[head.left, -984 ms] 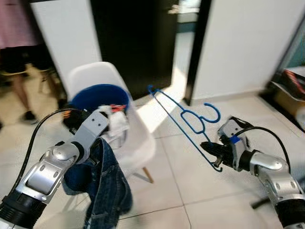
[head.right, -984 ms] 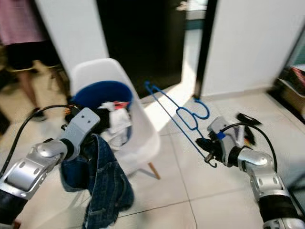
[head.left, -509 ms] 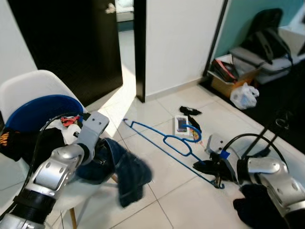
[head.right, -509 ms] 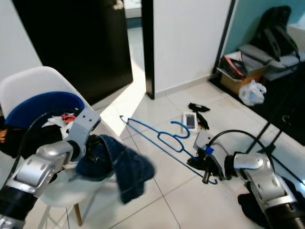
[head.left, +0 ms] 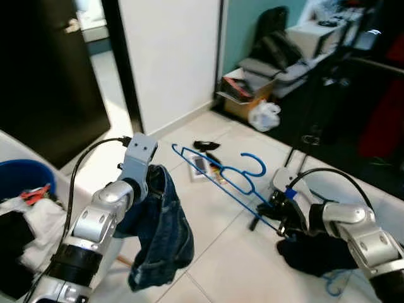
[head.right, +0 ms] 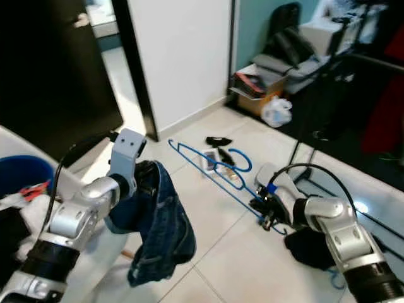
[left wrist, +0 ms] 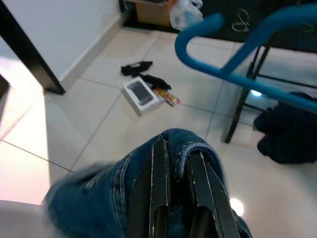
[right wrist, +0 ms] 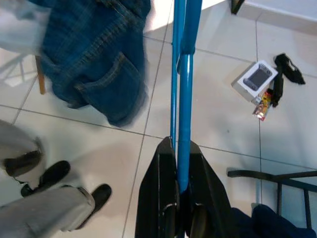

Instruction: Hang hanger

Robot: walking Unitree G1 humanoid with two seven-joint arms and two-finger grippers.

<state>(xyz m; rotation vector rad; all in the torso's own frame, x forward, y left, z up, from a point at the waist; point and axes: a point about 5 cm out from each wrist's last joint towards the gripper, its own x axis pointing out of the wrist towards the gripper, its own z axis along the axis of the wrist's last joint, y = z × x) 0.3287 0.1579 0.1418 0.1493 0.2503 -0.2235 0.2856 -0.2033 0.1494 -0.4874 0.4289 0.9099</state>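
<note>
A thin blue hanger (head.left: 222, 177) slants over the tiled floor, its hook (head.left: 254, 161) curling upward. My right gripper (head.left: 278, 213) is shut on its lower end. The right wrist view has both black fingers (right wrist: 157, 173) clamped on the blue bar (right wrist: 182, 99). A pair of blue jeans (head.left: 158, 227) hangs in folds from my left gripper (head.left: 150, 178), raised to the left of the hanger. In the left wrist view the fingers (left wrist: 159, 188) pinch the denim waistband (left wrist: 183, 139), with the hanger's far end just ahead.
A blue basket (head.left: 16, 180) of clothes sits at the far left. A small box (head.left: 199, 165) and black bits lie on the floor. A black rack leg (head.left: 291, 158), a dark garment (head.left: 309, 252), a white bag (head.left: 264, 116) and clutter stand right. A person's shoes (right wrist: 54, 173) are near.
The whole view has swung right: the chair and basket slid to the left edge, the rack and cluttered corner came in. Both grippers keep their hold on jeans and hanger.
</note>
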